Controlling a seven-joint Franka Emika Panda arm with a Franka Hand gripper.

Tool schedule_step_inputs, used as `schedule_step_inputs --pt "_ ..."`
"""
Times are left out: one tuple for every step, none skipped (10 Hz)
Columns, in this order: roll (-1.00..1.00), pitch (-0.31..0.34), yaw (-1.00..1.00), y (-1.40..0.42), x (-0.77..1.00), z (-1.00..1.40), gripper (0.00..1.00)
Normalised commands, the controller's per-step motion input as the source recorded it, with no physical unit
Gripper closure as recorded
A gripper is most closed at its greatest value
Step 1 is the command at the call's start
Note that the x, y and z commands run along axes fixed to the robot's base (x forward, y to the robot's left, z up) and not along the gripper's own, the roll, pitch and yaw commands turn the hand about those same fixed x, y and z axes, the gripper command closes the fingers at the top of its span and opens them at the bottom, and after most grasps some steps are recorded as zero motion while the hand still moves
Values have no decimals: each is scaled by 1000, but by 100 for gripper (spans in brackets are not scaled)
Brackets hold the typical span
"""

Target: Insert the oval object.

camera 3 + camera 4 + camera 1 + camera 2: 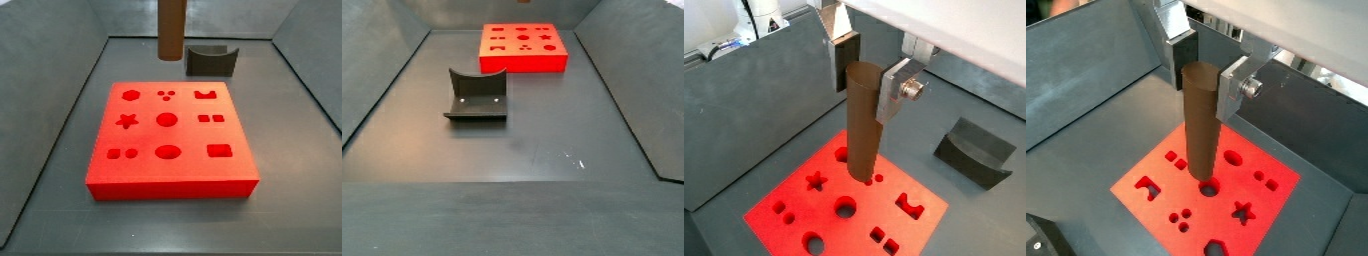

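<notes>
No text, label, brand or number can be read anywhere, neither on the red block [170, 140] (only shaped cut-outs), nor on the oval object [1200, 120].

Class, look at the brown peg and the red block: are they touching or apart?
Apart. In a side view the peg hangs well above the red block, grey floor showing beneath its lower end. In both wrist views the gripper clamps it near its top.
</notes>
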Motion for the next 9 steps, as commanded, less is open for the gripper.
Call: schedule_step_inputs --pt "-29 -9 -109 -51 114 -94 100" --pt "0 -49 -114 -526 251 -186 100" --pt "0 -36 -137 -634 309 -154 100" --pt "50 -21 -114 -737 397 -63 100" --pt "89 -14 -111 -769 443 -40 100" --pt "123 -9 -111 -760 434 -49 100" --pt "146 -7 -91 -774 423 -71 100" --pt "144 -6 -91 -749 386 -129 100" --pt "90 -30 -154 -654 234 -260 100"
